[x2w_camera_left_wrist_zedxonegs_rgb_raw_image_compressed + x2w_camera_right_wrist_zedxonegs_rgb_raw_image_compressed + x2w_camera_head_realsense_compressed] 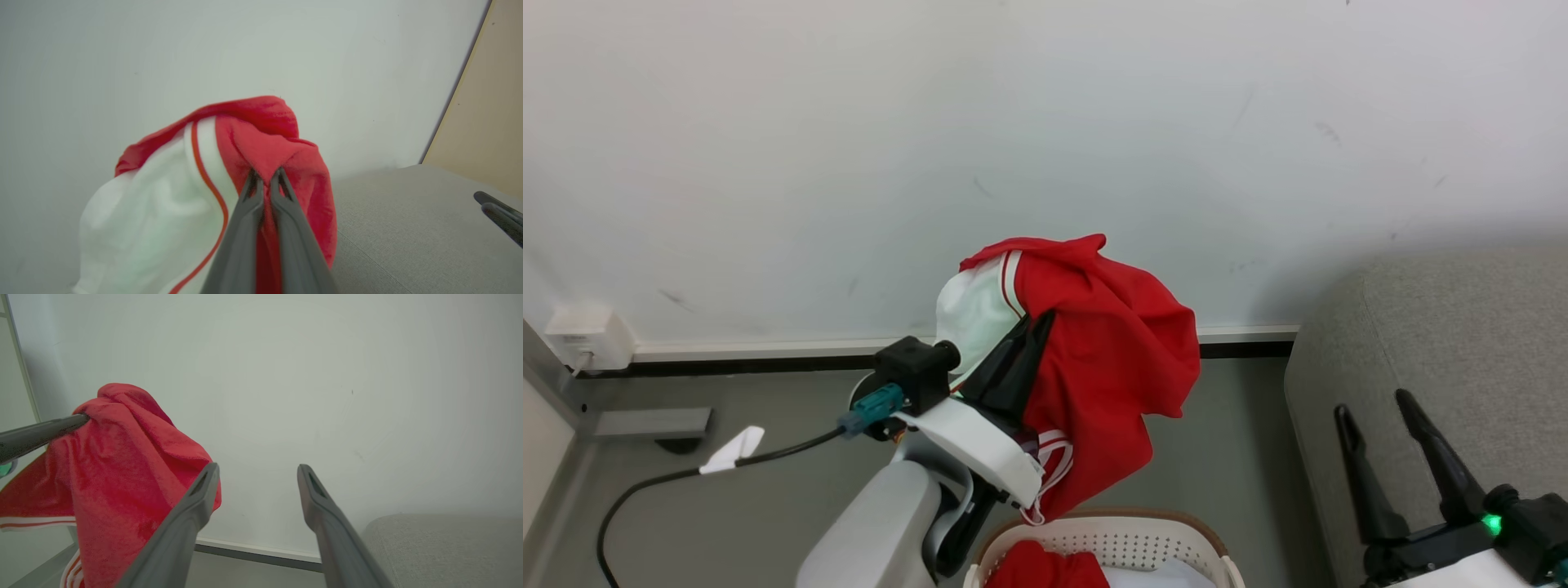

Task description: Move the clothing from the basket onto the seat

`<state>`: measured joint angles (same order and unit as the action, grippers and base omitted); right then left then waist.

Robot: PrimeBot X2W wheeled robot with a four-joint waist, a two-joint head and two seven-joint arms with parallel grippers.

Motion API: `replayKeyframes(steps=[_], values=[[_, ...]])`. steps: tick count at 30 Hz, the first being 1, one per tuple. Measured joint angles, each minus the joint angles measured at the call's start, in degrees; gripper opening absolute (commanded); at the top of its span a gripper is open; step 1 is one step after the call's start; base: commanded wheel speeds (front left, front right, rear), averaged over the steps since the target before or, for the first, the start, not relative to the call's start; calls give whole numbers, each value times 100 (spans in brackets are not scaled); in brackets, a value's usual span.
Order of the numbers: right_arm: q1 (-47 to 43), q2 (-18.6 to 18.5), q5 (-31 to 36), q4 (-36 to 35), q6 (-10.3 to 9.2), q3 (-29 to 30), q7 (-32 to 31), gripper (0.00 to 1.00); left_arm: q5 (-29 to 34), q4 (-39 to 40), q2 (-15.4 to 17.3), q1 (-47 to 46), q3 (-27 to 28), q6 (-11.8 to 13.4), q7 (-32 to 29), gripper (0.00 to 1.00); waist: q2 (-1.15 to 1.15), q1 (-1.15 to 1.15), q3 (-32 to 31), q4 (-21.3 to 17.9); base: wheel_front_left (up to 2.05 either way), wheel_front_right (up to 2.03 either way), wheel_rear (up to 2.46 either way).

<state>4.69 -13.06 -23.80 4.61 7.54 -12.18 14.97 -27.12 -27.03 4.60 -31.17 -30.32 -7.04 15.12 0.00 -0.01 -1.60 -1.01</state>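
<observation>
Cut off by the bottom edge of the head view: basket (1112, 523), seen only as far rim and holed wall. Inside, a red piece (1045, 569) and something white (1156, 576), both too cropped to identify. Just above, at frame centre: clothing (1111, 359), red with white striped trim and a white panel, hanging over the basket, partly hidden behind the pale forearm (882, 523). Pinched by the left jaws, closed tight on a fold. At lower right: right jaws spread wide, holding nothing, before the seat (1462, 327), cropped by the right edge. Beyond, grey floor (1241, 457) and white wall (1045, 122).
</observation>
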Motion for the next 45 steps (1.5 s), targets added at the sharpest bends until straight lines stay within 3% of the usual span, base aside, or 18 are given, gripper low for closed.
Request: replayKeyframes(steps=[11,18,28,35,45], values=[[244,-176,-34,109,0,-1004,0,100,-131,10,-49,-27,-162,0,-20,0,0,1,13,102,0,0,0],[525,-80,-253,327,0,-1680,0,100,-221,16,-131,-190,-476,-5,-42,0,0,1,49,347,0,0,0],[1330,129,-289,1373,1,-2680,1,100,-687,151,-175,-422,-1300,53,-35,0,0,1,85,852,0,0,0],[1661,331,-204,2314,1,-2401,0,100,-1178,426,-178,-534,-2035,186,-15,0,0,1,116,1290,0,0,0],[1556,514,56,2628,1,-1639,0,100,-2079,621,-179,-649,-2798,274,-5,0,0,1,80,1987,0,0,0]])
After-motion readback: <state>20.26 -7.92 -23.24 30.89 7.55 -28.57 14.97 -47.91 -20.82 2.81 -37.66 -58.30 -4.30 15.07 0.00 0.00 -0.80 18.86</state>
